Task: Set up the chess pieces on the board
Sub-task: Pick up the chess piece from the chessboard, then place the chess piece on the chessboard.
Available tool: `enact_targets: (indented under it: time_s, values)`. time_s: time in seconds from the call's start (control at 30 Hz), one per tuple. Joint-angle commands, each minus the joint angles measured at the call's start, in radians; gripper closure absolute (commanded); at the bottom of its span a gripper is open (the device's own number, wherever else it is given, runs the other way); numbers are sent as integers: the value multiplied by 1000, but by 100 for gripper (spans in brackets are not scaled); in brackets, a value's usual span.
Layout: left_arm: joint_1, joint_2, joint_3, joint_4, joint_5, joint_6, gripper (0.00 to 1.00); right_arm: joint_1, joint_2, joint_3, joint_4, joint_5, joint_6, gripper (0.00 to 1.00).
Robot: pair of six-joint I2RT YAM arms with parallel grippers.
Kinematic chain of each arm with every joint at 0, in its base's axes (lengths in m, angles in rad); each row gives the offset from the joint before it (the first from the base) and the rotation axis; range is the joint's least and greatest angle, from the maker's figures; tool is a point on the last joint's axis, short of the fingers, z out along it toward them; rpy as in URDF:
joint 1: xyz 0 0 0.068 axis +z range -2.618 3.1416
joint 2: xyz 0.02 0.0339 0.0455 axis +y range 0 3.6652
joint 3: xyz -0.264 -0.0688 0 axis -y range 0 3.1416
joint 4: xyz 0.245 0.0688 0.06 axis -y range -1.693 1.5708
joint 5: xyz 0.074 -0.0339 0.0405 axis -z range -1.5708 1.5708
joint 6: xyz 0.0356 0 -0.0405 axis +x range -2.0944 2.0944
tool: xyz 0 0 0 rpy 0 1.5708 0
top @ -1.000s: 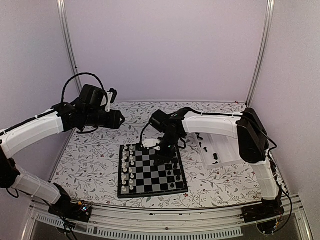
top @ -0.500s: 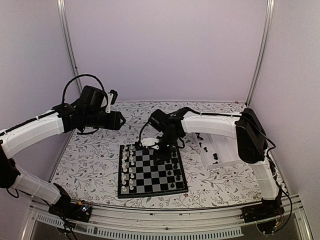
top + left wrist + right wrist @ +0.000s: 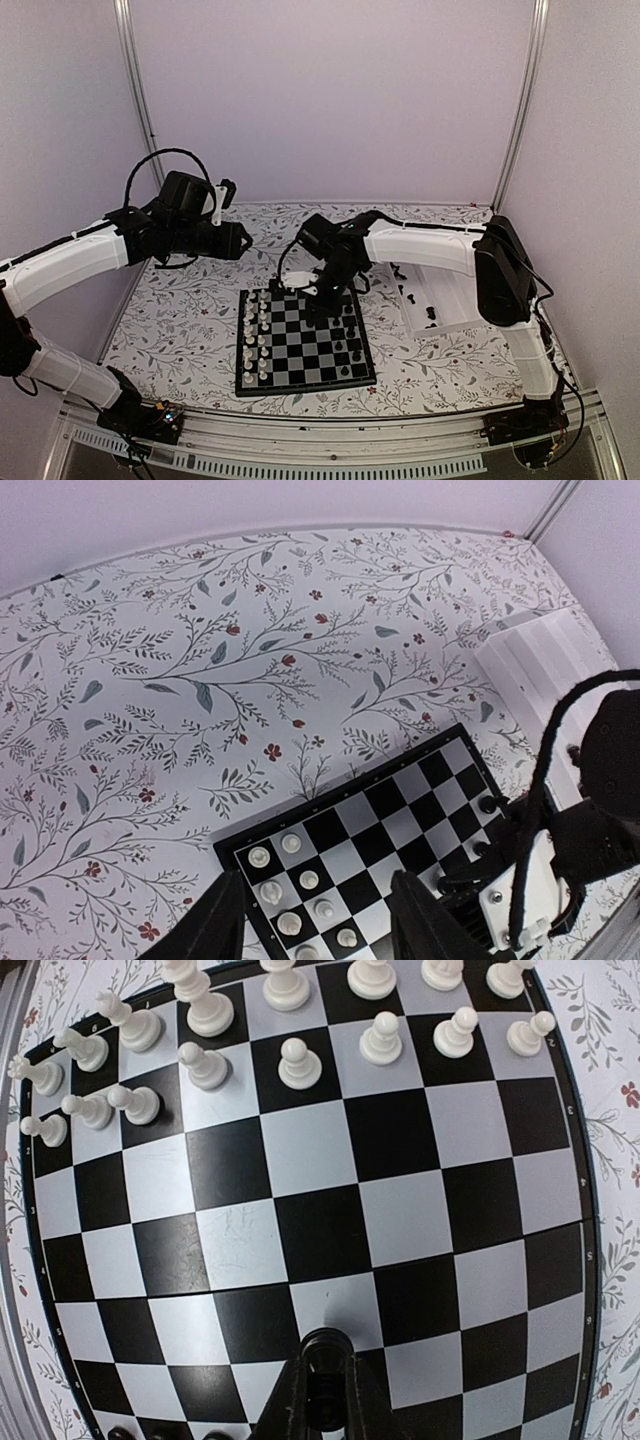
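The board point(image 3: 300, 340) lies at the table's middle, with white chessmen point(image 3: 255, 335) along its left side and a few black chess pieces point(image 3: 345, 348) on its right side. My right gripper point(image 3: 322, 300) hangs over the board's far right part, shut on a black chess piece point(image 3: 326, 1365) above the squares point(image 3: 330, 1210). More black pieces point(image 3: 428, 312) lie in the white tray point(image 3: 450, 290). My left gripper point(image 3: 240, 238) is open and empty, held high over the table left of the board; its fingers point(image 3: 222, 920) frame the board's far corner point(image 3: 370, 830).
The white ridged tray stands right of the board, also at the right edge of the left wrist view point(image 3: 545, 665). The floral tablecloth point(image 3: 190, 320) surrounds the board. Metal posts point(image 3: 135, 90) and pale walls enclose the cell.
My right gripper has shifted slightly up and toward the back over the board's far right part, and has closed on the black piece. The left arm has barely moved.
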Motion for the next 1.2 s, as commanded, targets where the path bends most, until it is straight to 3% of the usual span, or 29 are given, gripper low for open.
enact_targets:
  time_s: [0.0, 0.43, 1.17]
  values:
    - [13, 6, -10, 29, 11, -2, 48, -36, -106, 8, -31, -12, 17, 96]
    - [14, 52, 19, 37, 28, 6, 49, -128, -276, -192, -23, -5, 9, 97]
    - [14, 65, 19, 33, 33, 6, 49, -128, -213, -280, -23, 7, -25, 97]
